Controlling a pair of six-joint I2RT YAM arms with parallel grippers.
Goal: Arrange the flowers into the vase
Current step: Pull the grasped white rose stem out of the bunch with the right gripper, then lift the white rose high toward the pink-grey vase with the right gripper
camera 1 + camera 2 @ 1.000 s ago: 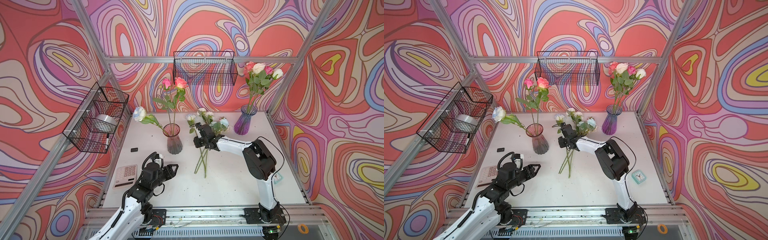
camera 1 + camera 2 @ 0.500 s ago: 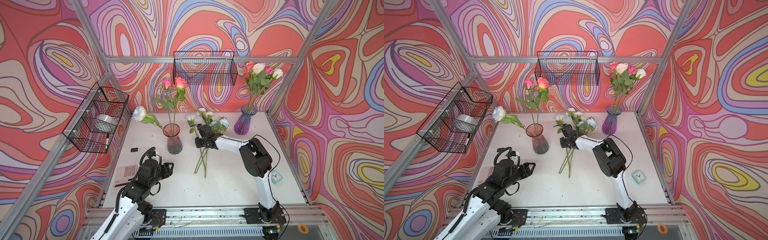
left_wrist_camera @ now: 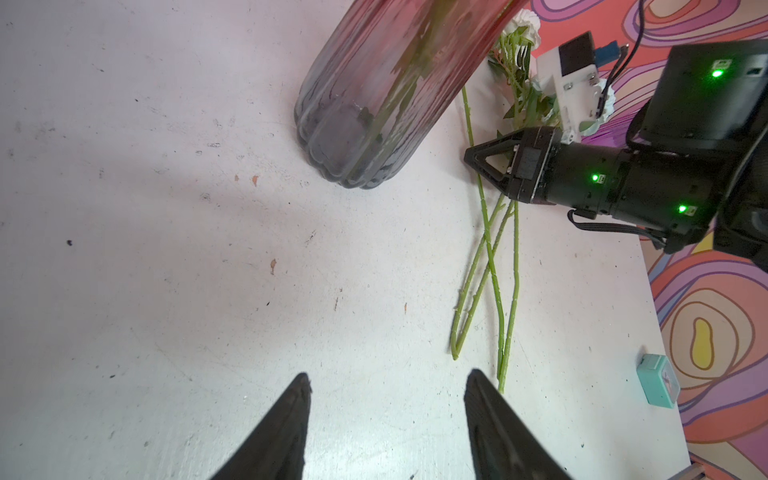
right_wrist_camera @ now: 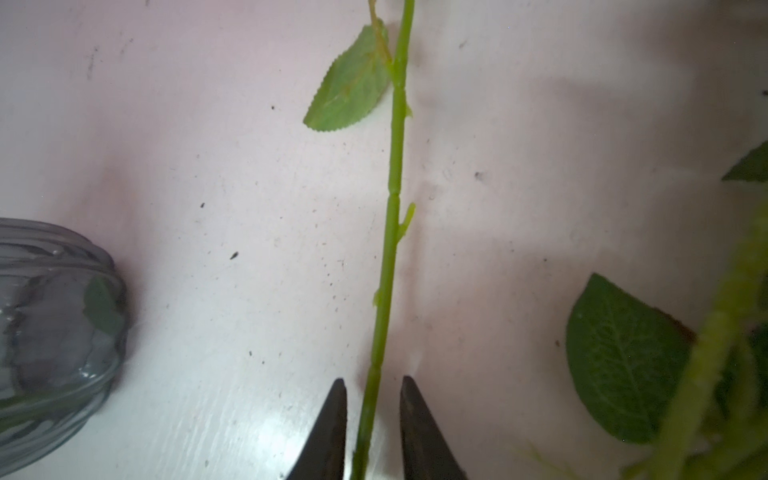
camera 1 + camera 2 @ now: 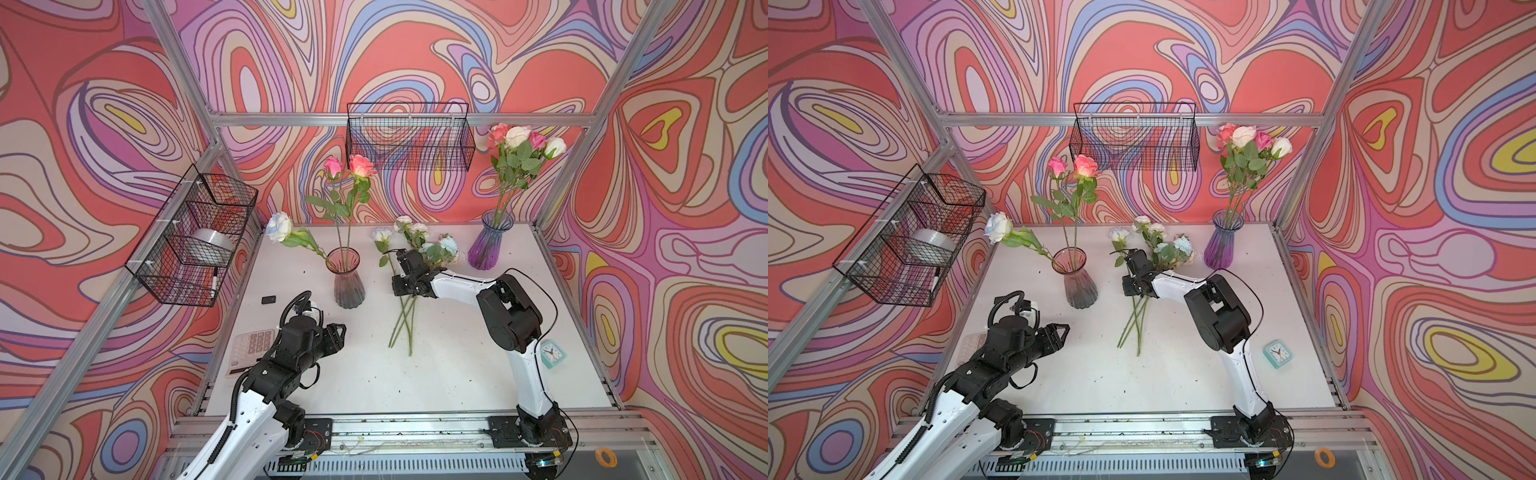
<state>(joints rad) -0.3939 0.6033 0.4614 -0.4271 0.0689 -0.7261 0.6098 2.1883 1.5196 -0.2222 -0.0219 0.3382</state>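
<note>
Swirl-patterned walls (image 5: 104, 124) in coral, lilac and blue enclose a white tabletop (image 5: 457, 374) flecked with plant debris.

Far left: wire basket (image 5: 195, 232) on the wall with a tape roll (image 5: 208, 245) inside; below it a calculator (image 5: 251, 347) at the table edge.

Left gripper (image 3: 389, 376) hovers over bare table near the front, jaws apart, nothing between them.

Pink glass vase (image 5: 348, 278) stands upright and holds three flowers: a pale blue-white rose (image 5: 279, 226) leaning far out to the left, a pink rose (image 5: 333, 166) and a coral rose (image 5: 361, 165) standing tall.

Centre: loose flowers (image 5: 415, 249) lie flat, blooms toward the back wall, bare stems (image 5: 405, 320) crossing as they run toward the front.

Right gripper (image 4: 372, 384) is down at the table, its jaws narrowly apart on either side of one green stem (image 4: 392, 187). A sliver of table shows on each side, so no firm pinch yet.

Handling, my judgement: light, thin, fairly stiff stem with small nubs that should resist slipping; head soft and top-heavy, so the flower may swing once lifted. Best hold is the bare stretch below the leaf, away from the petals. Crossed neighbours could drag along.

Right: purple glass vase (image 5: 490, 247) with four roses (image 5: 521, 143), then a teal clock (image 5: 552, 352).
</note>
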